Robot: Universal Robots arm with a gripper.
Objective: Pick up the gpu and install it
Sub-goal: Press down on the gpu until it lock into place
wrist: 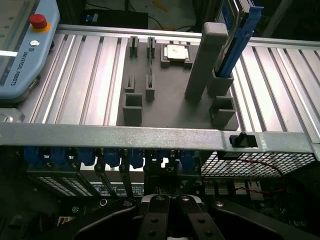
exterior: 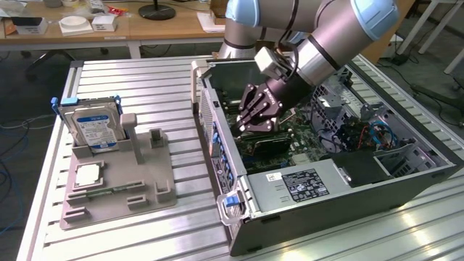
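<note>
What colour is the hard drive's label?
Blue and white on the hard drive, clearest in the exterior view.

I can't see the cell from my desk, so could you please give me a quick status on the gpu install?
Gripper down inside the open computer case, over the motherboard. Gpu directly under the fingers, low among the slots; grip unconfirmed. Hard drive upright in the grey fixture, well aside.

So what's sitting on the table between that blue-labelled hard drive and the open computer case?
In the exterior view, two upright posts of the grey holder tray stand between the hard drive and the case, then bare ribbed table.
</note>
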